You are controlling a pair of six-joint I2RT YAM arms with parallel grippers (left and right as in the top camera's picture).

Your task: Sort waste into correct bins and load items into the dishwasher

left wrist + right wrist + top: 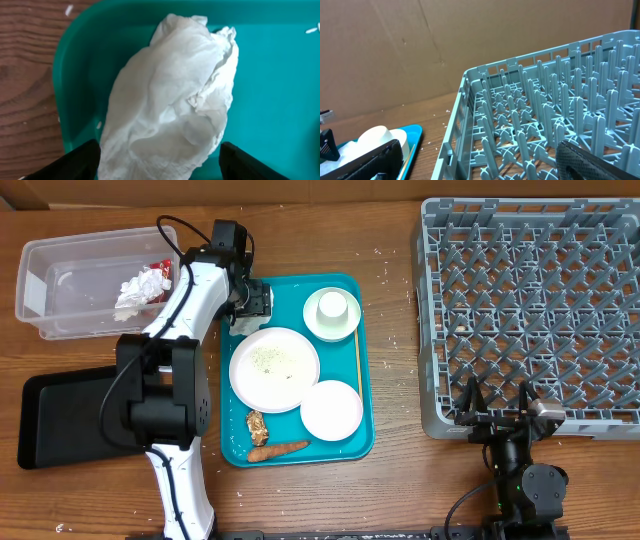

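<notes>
Left gripper (157, 162), fingers spread, brackets a crumpled white napkin (170, 95) lying in the 11 o'clock corner of the teal tray (290, 284); whether the fingers touch the napkin cannot be told. Right gripper (497, 402), fingers likewise spread, sits at the 6 o'clock edge of the grey rack (530, 300), which stands at 3 o'clock on the table.

One teal tray (290, 288) carries three plates: a large plate (274, 368), a smaller plate (331, 409) and a third plate (347, 329) under the single cup (332, 306). It also carries one crumpled tissue (170, 95), one carrot (280, 450), one brown scrap (257, 426) and one thin stick (357, 375). The tabletop (400, 480) bears two bins, a clear bin (40, 290) and a black bin (60, 420), and one dish rack (530, 300).
</notes>
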